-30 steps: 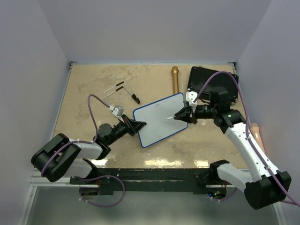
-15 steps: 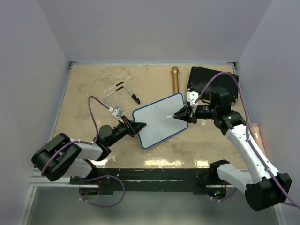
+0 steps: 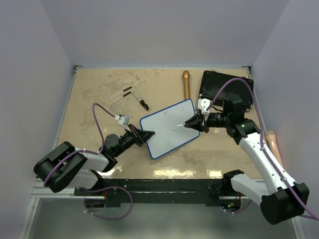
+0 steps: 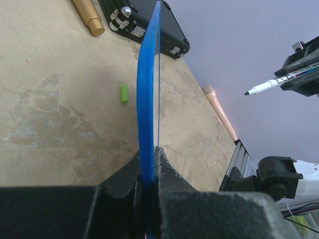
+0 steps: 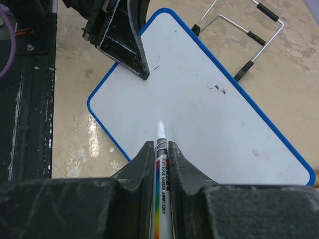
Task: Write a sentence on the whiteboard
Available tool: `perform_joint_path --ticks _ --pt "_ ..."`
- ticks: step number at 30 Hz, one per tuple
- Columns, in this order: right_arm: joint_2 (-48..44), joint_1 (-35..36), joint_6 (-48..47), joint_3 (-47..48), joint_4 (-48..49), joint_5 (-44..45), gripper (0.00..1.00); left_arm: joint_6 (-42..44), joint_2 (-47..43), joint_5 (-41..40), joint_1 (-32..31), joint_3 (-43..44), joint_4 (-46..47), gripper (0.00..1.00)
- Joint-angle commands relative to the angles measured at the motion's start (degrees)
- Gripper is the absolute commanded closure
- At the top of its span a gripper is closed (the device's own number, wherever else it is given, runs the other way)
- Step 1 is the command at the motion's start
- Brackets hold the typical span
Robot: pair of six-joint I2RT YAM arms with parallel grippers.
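The whiteboard (image 3: 168, 128) is white with a thin blue rim and is held up slanted above mid-table. My left gripper (image 3: 148, 133) is shut on its left edge. In the left wrist view the whiteboard (image 4: 148, 99) shows edge-on between the left gripper (image 4: 148, 152) fingers. My right gripper (image 3: 192, 123) is shut on a white marker (image 5: 161, 149), uncapped, pointing over the whiteboard (image 5: 209, 114). The marker (image 4: 269, 85) tip hangs apart from the board face. The board carries only a few small dark specks. In the right wrist view the right gripper (image 5: 159, 145) faces the left gripper (image 5: 124, 45).
A black case (image 3: 224, 89) lies at the back right, with a gold cylinder (image 3: 186, 84) to its left. A wire stand (image 3: 128, 97) lies at the back left. A small green cap (image 4: 124, 93) lies under the board. A peach tube (image 3: 271, 142) lies by the right wall.
The left gripper and the board's left corner have crept slightly to the left. The right gripper with the marker has stayed almost in place.
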Motion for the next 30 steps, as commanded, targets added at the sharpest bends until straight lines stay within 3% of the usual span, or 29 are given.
perform_joint_path --ticks 1,14,30 --pt "-1.16 0.21 0.03 -0.97 2.39 -1.80 1.00 0.97 0.01 -1.03 -0.56 -0.35 12.81 1.00" --pt "-0.63 -0.76 2.05 -2.20 5.02 -3.83 1.00 1.41 0.18 -1.12 -0.83 -0.35 12.28 1.00" --pt "-0.80 -1.29 -1.02 0.00 1.07 -4.09 1.00 1.23 0.18 -1.47 -1.09 -0.61 12.54 1.00"
